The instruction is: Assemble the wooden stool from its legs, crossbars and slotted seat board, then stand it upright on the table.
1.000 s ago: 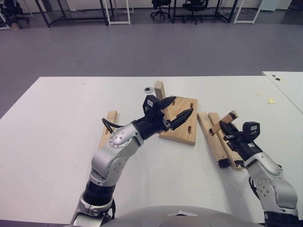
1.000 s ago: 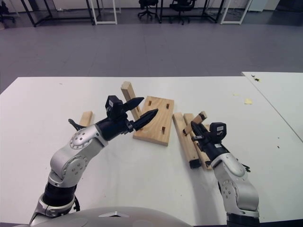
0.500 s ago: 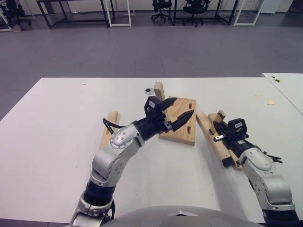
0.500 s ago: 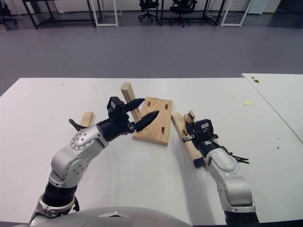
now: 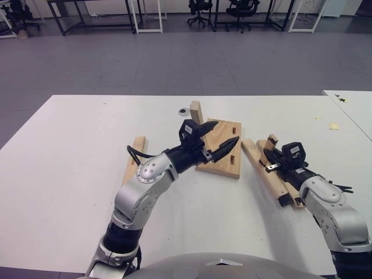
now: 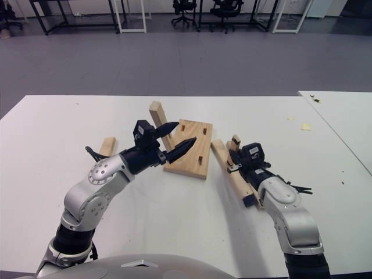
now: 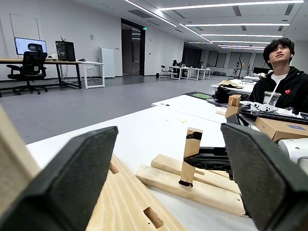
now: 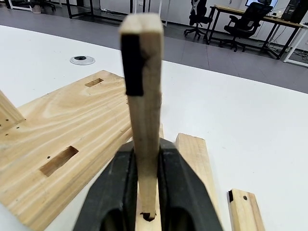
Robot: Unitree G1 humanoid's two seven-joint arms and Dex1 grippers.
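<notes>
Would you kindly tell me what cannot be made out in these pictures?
- Eye views: the left gripper covers part of the seat board, so its slots cannot be counted, and the lower end of the leg behind it.
- Right eye view: the left arm hides the near end of the plank.
- Right wrist view: the gripped sides of the crossbar are buried in the right gripper.

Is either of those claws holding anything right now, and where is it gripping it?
The right gripper clamps a short wooden crossbar near its middle, so it stands roughly upright. The left gripper is open and holds nothing.
</notes>
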